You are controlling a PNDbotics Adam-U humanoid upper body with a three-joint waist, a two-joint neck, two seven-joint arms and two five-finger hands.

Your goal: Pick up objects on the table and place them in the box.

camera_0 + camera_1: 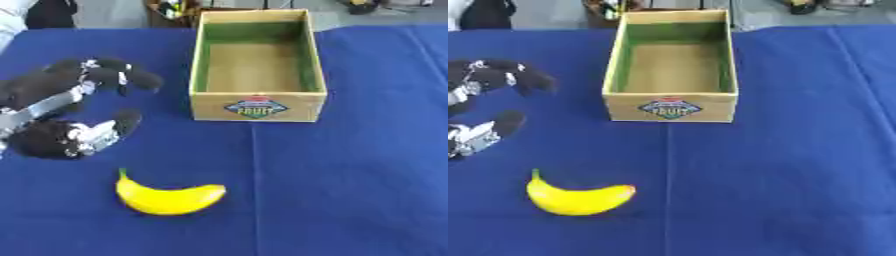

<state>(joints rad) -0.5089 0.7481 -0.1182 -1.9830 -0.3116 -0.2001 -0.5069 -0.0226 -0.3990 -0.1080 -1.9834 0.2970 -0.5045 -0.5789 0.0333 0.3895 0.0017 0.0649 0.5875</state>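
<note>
Yellow banana (169, 198) on blue table (350, 190), wooden box (257, 107) apparently empty, left hand (61, 107) unclenched, holding nothing, above banana

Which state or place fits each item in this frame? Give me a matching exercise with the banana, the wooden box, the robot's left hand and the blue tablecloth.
Things:
1. banana
2. wooden box
3. left hand
4. blue tablecloth

States or places:
A. open, fingers spread, at the view's left, holding nothing
B. covers the whole table under everything
C. lies on the cloth at the near side, left of centre, untouched
D. stands at the far centre, nothing visible inside, label on its near wall

Pairs: 1-C, 2-D, 3-A, 4-B
</note>
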